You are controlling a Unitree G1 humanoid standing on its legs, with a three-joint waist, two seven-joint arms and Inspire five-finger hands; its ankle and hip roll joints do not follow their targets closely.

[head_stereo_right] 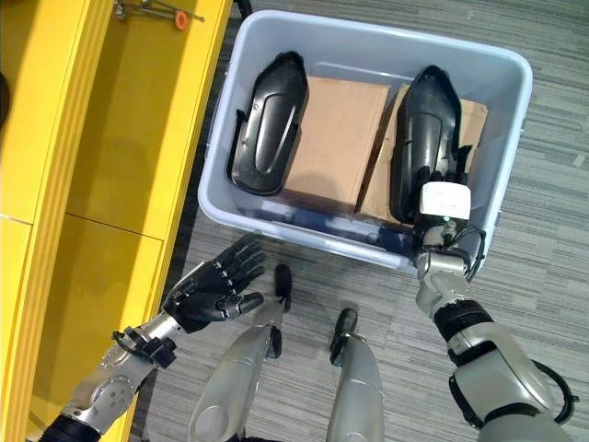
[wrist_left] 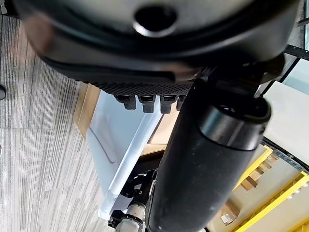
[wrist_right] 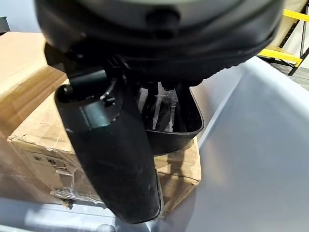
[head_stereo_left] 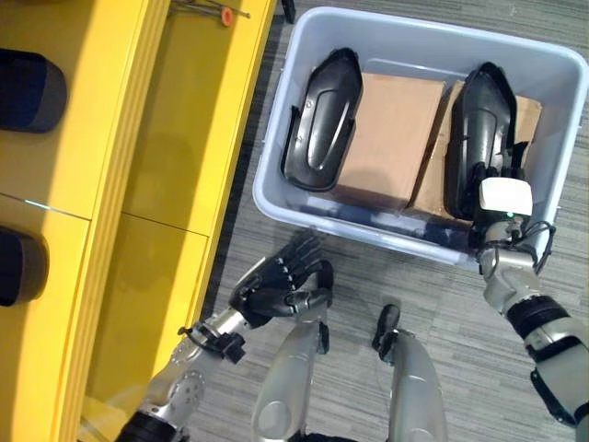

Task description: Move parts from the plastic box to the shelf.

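Two black moulded parts are seen in the plastic box (head_stereo_left: 276,198), each propped on a cardboard carton (head_stereo_left: 391,138): the left part (head_stereo_left: 320,120) toward the box's left wall, the right part (head_stereo_left: 480,138) toward its right wall. On the yellow shelf (head_stereo_left: 156,184) at the left, dark rounded shapes (head_stereo_left: 28,90) are glimpsed at the far-left edge; whether these are parts already moved cannot be told. At least the two parts in the box are judged left to move. The right hand (head_stereo_left: 504,198) is reached over the near rim onto the near end of the right part; in the right wrist view its fingers (wrist_right: 164,108) appear spread at the part's hollow underside, the thumb (wrist_right: 116,150) outside, so a grip is judged not yet taken. The left hand (head_stereo_left: 281,281) is held over the grey carpet near the box, fingers relaxed and spread, holding nothing. Parts look smooth, glossy, elongated shells; the box is pale, translucent, round-cornered; cartons are matte brown.
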